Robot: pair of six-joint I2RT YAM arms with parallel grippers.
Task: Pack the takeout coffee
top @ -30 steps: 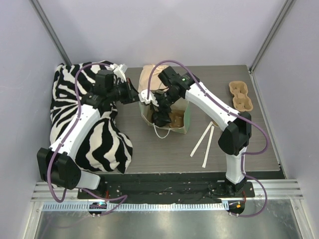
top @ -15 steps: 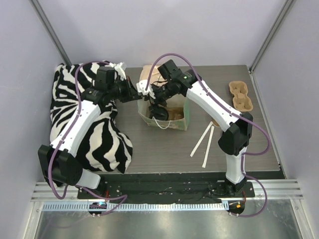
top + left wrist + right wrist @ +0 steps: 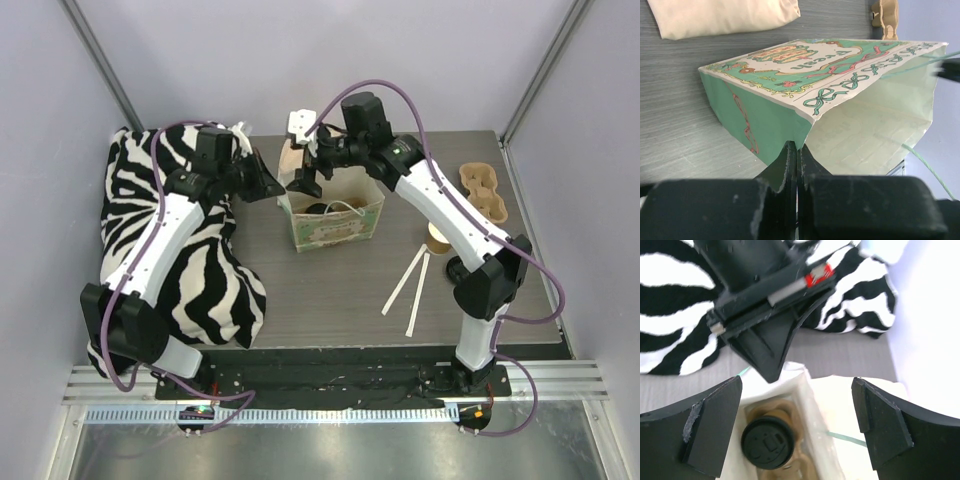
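Seen from above, a grey wooden table (image 3: 330, 300) holds a green and white printed paper bag (image 3: 340, 222), standing open just toward 12 o'clock from the middle. The takeout coffee (image 3: 767, 442), a brown cup with a round black lid, sits upright at the bottom of the bag. The left claw (image 3: 274, 190) is closed, pinching the bag's rim on its 9 o'clock side. The right claw (image 3: 796, 387) hovers above the bag's mouth with its fingers spread wide and nothing between them. A zebra-striped cloth (image 3: 200, 290) is heaped at 9 o'clock. A beige cloth (image 3: 293, 152) lies behind the bag at 12 o'clock. A cardboard cup carrier (image 3: 483, 193) rests at 2 o'clock. An open brown cup (image 3: 437, 237) stands at 3 o'clock, partly hidden by the right arm. Two white straws (image 3: 408, 285) lie at 4 o'clock.
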